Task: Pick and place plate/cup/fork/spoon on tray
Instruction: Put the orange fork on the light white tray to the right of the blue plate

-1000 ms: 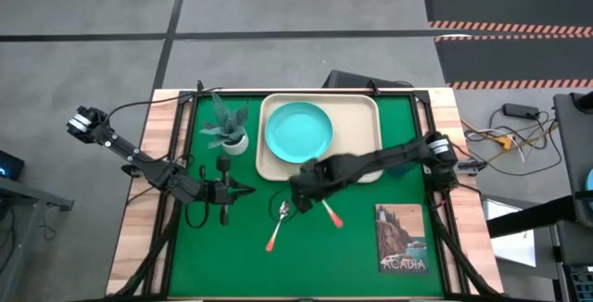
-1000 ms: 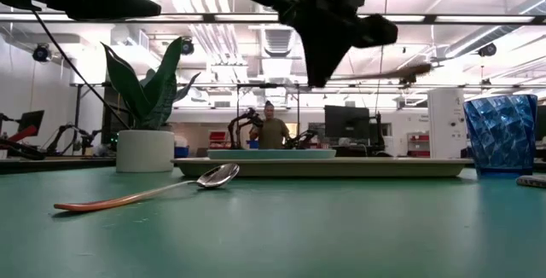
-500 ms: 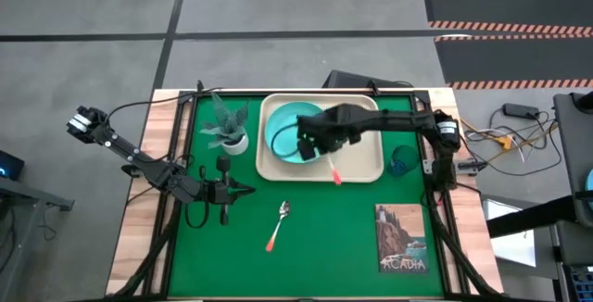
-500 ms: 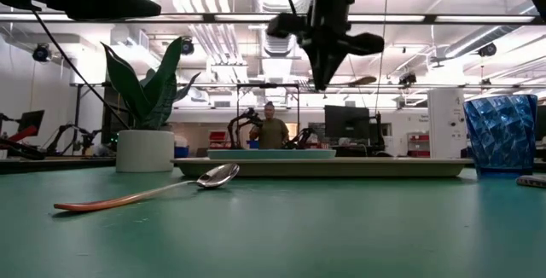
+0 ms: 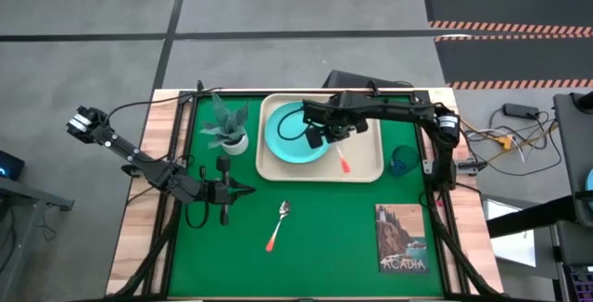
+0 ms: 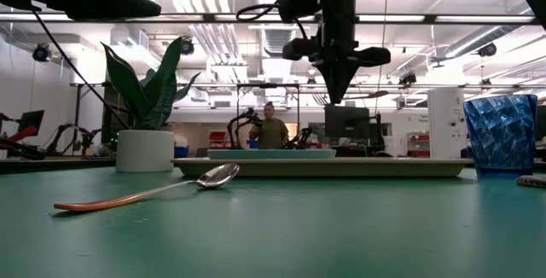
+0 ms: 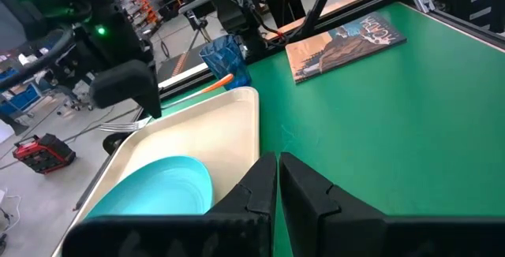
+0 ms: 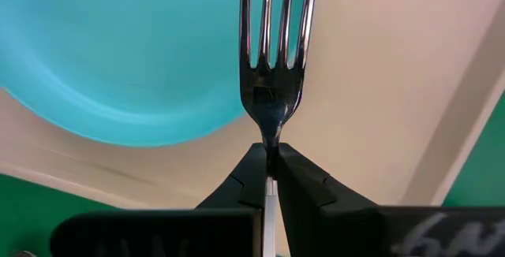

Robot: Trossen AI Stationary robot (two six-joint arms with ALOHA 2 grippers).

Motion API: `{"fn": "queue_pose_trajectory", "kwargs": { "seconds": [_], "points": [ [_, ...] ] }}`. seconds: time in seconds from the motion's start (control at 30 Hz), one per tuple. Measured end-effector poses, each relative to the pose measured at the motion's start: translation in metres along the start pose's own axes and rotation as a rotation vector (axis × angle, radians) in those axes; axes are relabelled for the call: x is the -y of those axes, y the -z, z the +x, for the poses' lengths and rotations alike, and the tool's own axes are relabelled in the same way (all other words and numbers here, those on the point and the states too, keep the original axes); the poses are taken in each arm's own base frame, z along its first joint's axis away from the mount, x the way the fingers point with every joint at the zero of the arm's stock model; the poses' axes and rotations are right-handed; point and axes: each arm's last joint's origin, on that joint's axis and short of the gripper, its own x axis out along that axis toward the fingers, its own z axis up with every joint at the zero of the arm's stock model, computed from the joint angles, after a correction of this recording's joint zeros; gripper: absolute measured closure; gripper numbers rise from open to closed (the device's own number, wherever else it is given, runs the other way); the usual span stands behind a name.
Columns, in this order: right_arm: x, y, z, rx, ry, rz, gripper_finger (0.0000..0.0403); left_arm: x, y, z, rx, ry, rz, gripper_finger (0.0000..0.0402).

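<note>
– Where's your right end effector?
– Clamped on the fork, hanging over the tray, tines above the plate edge.
– Left end effector?
– Pinched together, empty, parked well aside.

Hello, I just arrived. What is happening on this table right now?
The right end effector is shut on the fork and holds it in the air over the tray, beside the plate that already lies in the tray. The spoon and the cup are on the green table outside the tray. The left end effector waits near the plant, its fingers shut and empty.
</note>
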Motion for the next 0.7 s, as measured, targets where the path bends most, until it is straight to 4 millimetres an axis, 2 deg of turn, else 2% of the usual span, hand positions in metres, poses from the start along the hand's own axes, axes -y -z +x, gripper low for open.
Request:
{"fn": "queue_pose_trajectory", "kwargs": {
  "seconds": [0.17,0.43,0.7],
  "points": [
    [0.009,-0.003,0.012,-0.025,0.038,-0.019,0.0392,0.0,0.0,0.0,0.0,0.0,0.0,0.0398],
    [0.034,-0.021,0.031,-0.061,0.094,0.003,0.0392,0.0,0.0,0.0,0.0,0.0,0.0,0.0398],
    [0.055,-0.033,0.032,-0.029,0.062,0.053,0.0392,0.0,0.0,0.0,0.0,0.0,0.0,0.0398]
  ]
}}
